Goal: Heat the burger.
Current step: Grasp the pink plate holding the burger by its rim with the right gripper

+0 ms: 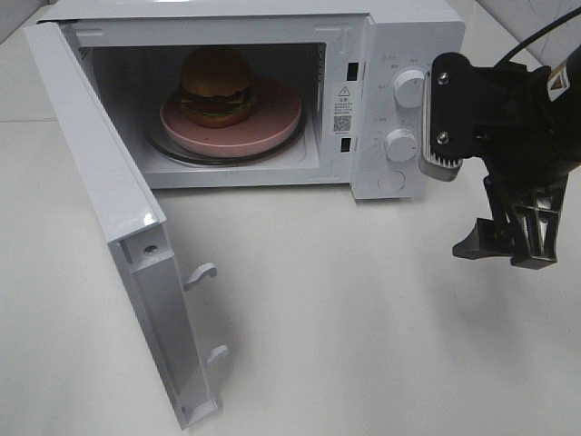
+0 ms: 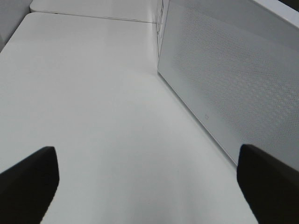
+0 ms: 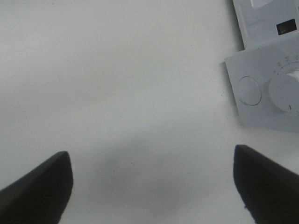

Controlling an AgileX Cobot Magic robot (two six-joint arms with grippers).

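While the burger [image 1: 216,86] sits inside the open microwave [image 1: 408,32], the left gripper [image 2: 149,186] and right gripper [image 3: 154,186] gape empty.

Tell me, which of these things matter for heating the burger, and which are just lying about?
Part of the job: small golden-bun burger; round pink plate under it; white microwave oven; its open white door; its two round white dials; open black right gripper.
Just there: white table.

Bright diffuse overhead light flattening white worktop [image 1: 363,309]. Soft shadow falling beside open microwave door [image 1: 100,182], lower left of frame. Small glare glinting on door edge. Wrist views: dark fingers [image 3: 37,191] showing blurred, out of focus.
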